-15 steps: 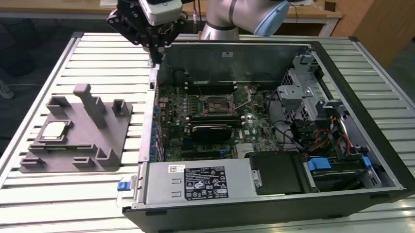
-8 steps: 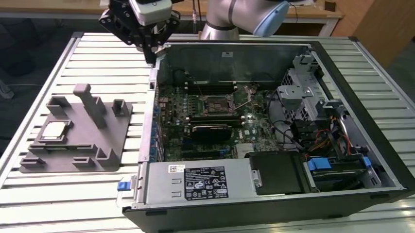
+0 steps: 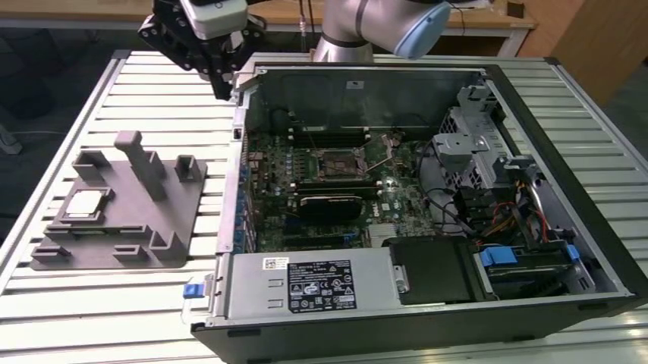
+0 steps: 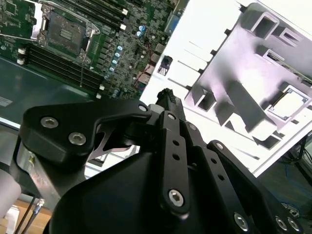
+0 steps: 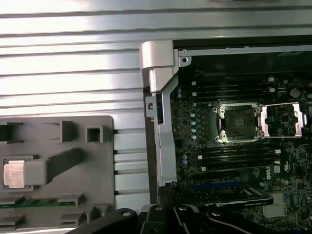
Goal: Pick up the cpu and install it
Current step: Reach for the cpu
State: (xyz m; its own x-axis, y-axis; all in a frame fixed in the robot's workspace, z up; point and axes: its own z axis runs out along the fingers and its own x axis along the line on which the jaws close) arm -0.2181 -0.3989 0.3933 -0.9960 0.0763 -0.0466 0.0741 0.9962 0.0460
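The cpu, a small pale silver square, lies in a recess of the grey fixture on the exterior view's left. It also shows in both wrist views, cpu and cpu. My gripper hangs above the table at the far left corner of the open computer case, well away from the cpu, shut with nothing between its fingers. Its black fingertips meet at a point. Inside the case the motherboard socket stands uncovered with its metal frame swung open, as the first wrist view shows of the socket.
The open computer case takes up the table's right side, with a power supply, drive cage and cables inside. Upright posts rise from the grey fixture. The slatted table lies bare between fixture and case.
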